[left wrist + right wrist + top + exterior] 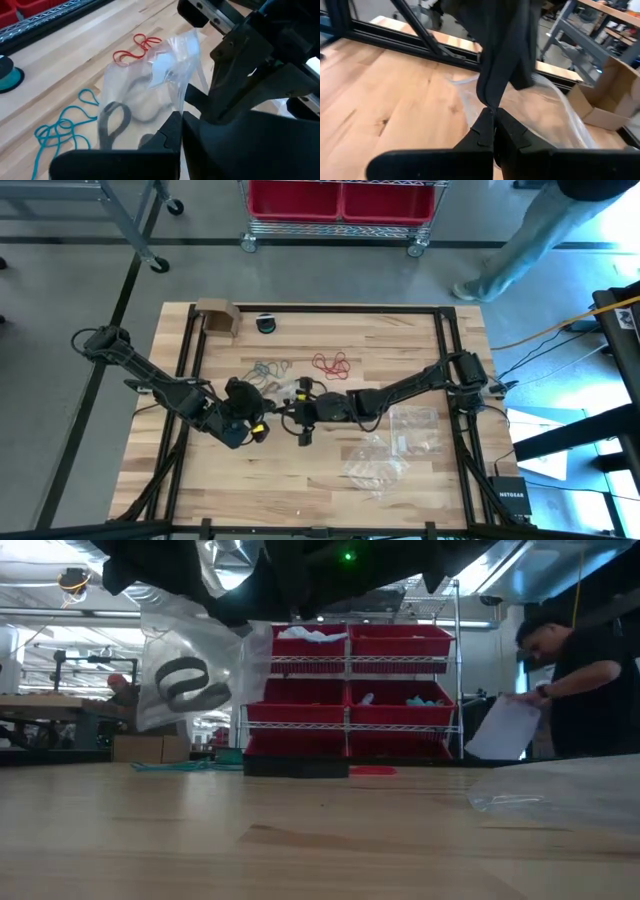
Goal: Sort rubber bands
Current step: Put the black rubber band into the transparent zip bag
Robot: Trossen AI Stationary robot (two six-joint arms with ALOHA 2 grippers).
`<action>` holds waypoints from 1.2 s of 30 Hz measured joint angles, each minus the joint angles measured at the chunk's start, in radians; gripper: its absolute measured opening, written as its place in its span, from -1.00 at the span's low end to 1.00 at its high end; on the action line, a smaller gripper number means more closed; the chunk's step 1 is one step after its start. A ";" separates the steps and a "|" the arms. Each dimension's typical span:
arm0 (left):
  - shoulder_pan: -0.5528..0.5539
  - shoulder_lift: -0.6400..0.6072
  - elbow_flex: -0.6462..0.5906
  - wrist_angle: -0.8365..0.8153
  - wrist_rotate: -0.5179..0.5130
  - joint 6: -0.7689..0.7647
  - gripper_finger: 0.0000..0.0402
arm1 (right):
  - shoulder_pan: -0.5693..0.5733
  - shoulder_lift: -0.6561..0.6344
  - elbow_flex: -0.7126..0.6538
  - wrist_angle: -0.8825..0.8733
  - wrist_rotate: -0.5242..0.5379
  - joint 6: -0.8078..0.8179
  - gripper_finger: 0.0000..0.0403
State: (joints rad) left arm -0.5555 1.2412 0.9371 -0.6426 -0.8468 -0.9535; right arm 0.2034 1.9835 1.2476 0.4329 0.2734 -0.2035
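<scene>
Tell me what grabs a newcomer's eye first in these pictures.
Both end effectors meet at the table's middle, the left end effector and right end effector each shut on a clear bag held off the wood, with black bands inside. Beyond it on the table lie a teal band cluster and, to its right, a red cluster.

Clear bag held up between two pincers over the tabletop (60, 55)

The left pincer (175, 122) is clamped on a clear zip bag (150, 80) holding black rubber bands (112, 122); the right pincer (200, 97) grips its other edge. Teal rubber bands (62, 127) and red rubber bands (135, 47) lie beyond.
</scene>
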 joint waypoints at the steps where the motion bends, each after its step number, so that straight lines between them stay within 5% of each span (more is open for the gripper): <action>1: -0.001 0.000 0.000 0.000 0.008 0.000 -1.00 | 0.000 0.000 0.005 -0.011 0.015 0.000 -1.00; 24: 0.061 -0.033 -0.001 -0.160 0.002 0.002 -1.00 | 0.004 -0.003 0.026 -0.113 0.020 0.136 -1.00; 36: -0.014 -0.035 0.000 -0.148 0.102 0.189 -1.00 | -0.003 0.000 0.028 -0.099 0.084 0.254 -1.00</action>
State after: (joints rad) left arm -0.5697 1.2064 0.9375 -0.7908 -0.7451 -0.7644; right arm 0.2000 1.9835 1.2755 0.3336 0.3574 0.0505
